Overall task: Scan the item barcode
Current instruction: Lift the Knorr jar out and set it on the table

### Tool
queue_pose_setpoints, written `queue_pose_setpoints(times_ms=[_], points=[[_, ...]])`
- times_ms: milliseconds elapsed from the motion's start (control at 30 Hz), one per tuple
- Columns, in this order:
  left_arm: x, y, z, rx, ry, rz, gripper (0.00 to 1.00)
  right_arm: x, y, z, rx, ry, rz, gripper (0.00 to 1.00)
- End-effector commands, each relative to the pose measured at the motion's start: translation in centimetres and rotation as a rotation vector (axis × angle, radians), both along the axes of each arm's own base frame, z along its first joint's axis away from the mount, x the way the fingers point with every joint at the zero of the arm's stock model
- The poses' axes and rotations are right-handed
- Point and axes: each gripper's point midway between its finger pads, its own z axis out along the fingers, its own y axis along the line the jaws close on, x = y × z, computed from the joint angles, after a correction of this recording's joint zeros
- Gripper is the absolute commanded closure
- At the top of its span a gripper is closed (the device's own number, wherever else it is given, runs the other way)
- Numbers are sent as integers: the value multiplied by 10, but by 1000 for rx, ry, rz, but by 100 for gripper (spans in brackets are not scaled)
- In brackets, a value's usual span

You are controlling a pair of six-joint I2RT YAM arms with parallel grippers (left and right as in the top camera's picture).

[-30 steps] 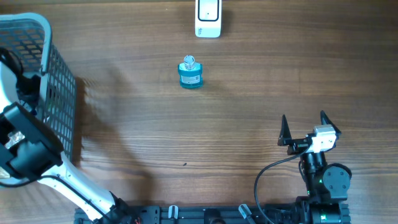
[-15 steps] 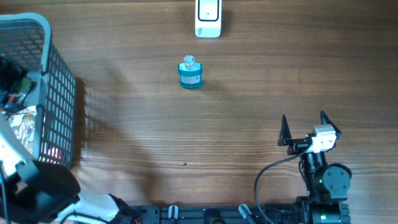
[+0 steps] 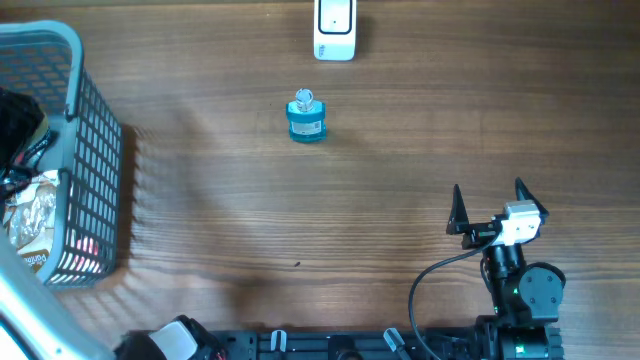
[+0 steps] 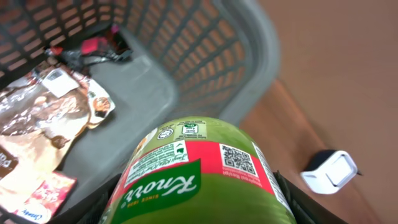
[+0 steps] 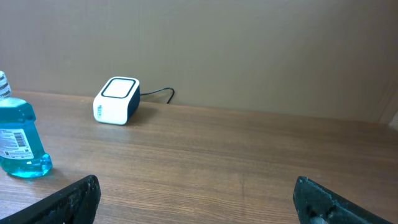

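Note:
In the left wrist view my left gripper [image 4: 196, 208] is shut on a green Knorr container [image 4: 199, 180] with a red label and a QR code. It hangs above the grey basket [image 4: 249, 62], with its dark fingers [image 4: 93, 202] pressed to both sides of the container. The white scanner [image 4: 329, 172] shows past the container; from overhead the scanner [image 3: 334, 25] stands at the table's far edge. The overhead view shows only part of this gripper and no clear sight of the container. My right gripper [image 3: 488, 195] stands open and empty near the front right, its fingertips [image 5: 71, 199] wide apart.
A blue mouthwash bottle [image 3: 306, 118] stands upright just in front of the scanner, and the bottle [image 5: 18, 140] is at the left of the right wrist view. The mesh basket [image 3: 70, 40] at the far left holds snack packets [image 3: 25, 215].
The left arm has swung partly out of the overhead view toward the far left, uncovering the basket's contents. The right arm, bottle and scanner have not moved.

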Motion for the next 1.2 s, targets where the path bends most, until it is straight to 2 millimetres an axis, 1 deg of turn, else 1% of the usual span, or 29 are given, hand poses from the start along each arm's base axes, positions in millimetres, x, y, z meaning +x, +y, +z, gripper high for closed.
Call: queue_pose_setpoints(times_ms=[0,100,167,233,333,367,433,467,567,667,800,967,1067,1100,1133,1167], points=[[-6,-28,39,2,-146,-80,36,0,-1,2,-8,-10,-8,0],[-5,-46,48,-25,-190,-146,36,0,-1,2,-8,-10,-8,0],[-1,-56,46,-33,-184,-182,36,0,-1,2,-8,-10,-8,0],[5,-71,45,-40,-178,-234,35,0,-1,2,-8,-10,-8,0],[17,-99,41,-47,-162,-330,36,0,-1,2,-8,-10,-8,0],[24,-116,36,-46,-142,-383,36,0,-1,2,-8,-10,-8,0],[34,-134,27,-55,-112,-447,34,0,-1,2,-8,-10,-8,0],[38,-140,19,-52,-81,-461,35,0,-1,2,-8,-10,-8,0],[51,-149,-9,-46,32,-479,36,0,-1,2,-8,-10,-8,0],[60,-159,-44,-80,160,-507,36,0,-1,2,-8,-10,-8,0],[73,-166,-80,-124,278,-528,36,0,-1,2,-8,-10,-8,0],[80,-181,-127,-140,436,-563,39,0,-1,2,-8,-10,-8,0],[83,-195,-158,-129,521,-596,39,0,-1,2,-8,-10,-8,0],[83,-202,-171,-126,549,-609,38,0,-1,2,-8,-10,-8,0],[84,-206,-179,-121,564,-619,39,0,-1,2,-8,-10,-8,0],[85,-211,-192,-110,583,-631,38,0,-1,2,-8,-10,-8,0]])
